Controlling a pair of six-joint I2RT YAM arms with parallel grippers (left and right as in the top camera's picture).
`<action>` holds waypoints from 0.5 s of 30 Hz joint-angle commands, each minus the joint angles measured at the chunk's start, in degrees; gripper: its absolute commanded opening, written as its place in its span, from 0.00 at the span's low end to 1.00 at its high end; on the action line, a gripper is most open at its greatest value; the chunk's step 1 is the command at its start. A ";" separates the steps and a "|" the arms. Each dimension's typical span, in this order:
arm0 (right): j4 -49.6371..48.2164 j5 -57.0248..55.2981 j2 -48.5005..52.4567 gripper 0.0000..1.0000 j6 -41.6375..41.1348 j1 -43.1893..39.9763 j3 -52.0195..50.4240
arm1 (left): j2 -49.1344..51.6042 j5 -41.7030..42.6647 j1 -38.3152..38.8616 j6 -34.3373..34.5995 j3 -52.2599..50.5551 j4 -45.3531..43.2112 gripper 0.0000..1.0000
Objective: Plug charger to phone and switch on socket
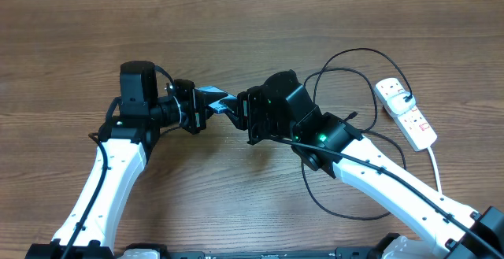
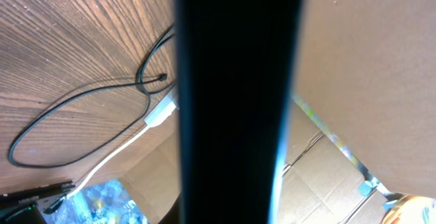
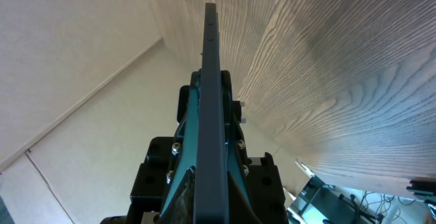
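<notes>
Gripping the phone (image 1: 214, 96) from opposite ends, my left hand (image 1: 191, 108) and right hand (image 1: 246, 117) were each clamped narrow on it, holding it edge-on above the bench (image 1: 236, 23), probably to steady its port. The charger (image 1: 358, 51) lay looped beside the socket (image 1: 407, 116), not yet plugged into the phone.

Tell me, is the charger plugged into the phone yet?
No, unplugged. The charger's tip lies free on the table, apart from the phone.
</notes>
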State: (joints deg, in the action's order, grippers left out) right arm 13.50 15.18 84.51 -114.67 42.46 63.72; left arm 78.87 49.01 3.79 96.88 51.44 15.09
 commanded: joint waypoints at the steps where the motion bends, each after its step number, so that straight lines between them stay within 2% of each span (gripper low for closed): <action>1: 0.13 0.76 -0.09 0.04 2.25 0.50 0.59 | 0.15 -2.36 -0.02 -2.95 -0.07 -0.24 0.04; 4: 0.44 0.79 -0.09 0.04 2.43 0.50 0.59 | 0.15 -3.74 -0.02 -5.44 -0.07 0.07 0.04; 8: 0.52 0.74 -0.09 0.22 2.40 0.50 0.59 | 0.17 -5.51 -0.02 -7.04 -0.07 0.07 0.04; 13: 2.47 0.70 -0.09 0.33 2.51 0.24 0.59 | 0.20 -11.28 -0.04 -12.48 -0.07 0.09 0.04; 15: 5.51 -1.51 -0.09 0.42 5.88 -0.24 0.59 | 0.20 -12.94 -0.35 -14.75 -0.07 0.09 0.04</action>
State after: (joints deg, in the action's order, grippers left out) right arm 17.26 15.57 84.68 -112.27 42.65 63.72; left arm 78.89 40.32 3.77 88.01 51.33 15.49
